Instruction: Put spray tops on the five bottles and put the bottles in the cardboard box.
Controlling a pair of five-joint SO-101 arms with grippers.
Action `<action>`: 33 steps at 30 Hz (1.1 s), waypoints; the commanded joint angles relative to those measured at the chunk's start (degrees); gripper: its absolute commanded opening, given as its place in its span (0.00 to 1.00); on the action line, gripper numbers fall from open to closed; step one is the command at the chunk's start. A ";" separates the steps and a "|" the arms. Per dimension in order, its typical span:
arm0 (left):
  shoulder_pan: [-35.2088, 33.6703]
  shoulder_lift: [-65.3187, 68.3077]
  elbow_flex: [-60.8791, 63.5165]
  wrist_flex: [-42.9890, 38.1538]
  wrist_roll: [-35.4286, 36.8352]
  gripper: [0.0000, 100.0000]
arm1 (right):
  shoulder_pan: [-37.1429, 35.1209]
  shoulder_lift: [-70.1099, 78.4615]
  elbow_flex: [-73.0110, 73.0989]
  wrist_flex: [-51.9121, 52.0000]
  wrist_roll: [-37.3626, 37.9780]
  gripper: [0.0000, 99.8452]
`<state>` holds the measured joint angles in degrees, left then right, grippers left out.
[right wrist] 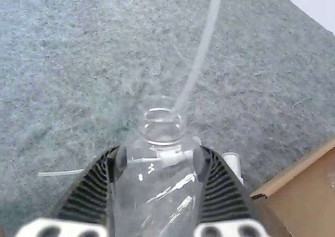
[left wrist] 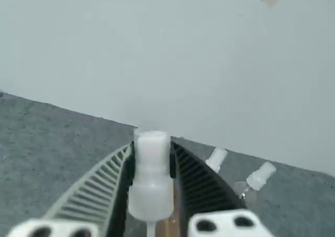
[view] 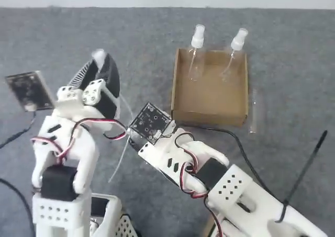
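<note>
two topped bottles [view: 194, 59] stand side by side in the cardboard box [view: 209, 115], right at its far wall, on the grey bench [view: 288, 64]. over to the left tool [left wrist: 153, 145]: it's clamped tight on a white spray top [left wrist: 152, 179], ribbed fingers [left wrist: 201, 182] pressed to either side of it, nozzle up and lifted off the bench. from the high view that spray top sits just left of the box, and its dip tube [right wrist: 196, 64] trails down towards the other arm. the right tool [right wrist: 159, 156] grips an open bottle [right wrist: 162, 195] just below the neck, clear plastic, mouth bare and facing the tube. the tube's end meets the mouth's rim; whether the tip is inside, can't tell. a loose spray top lies flat on the bench nearby.
</note>
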<state>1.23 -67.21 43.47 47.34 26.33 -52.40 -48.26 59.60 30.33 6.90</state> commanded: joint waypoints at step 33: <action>10.02 -0.88 -0.22 17.76 -15.82 0.10 | 2.59 -17.89 9.49 -6.90 -9.67 0.01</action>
<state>10.99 -67.38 43.47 64.66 11.21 -52.31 -63.03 70.15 26.29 -1.80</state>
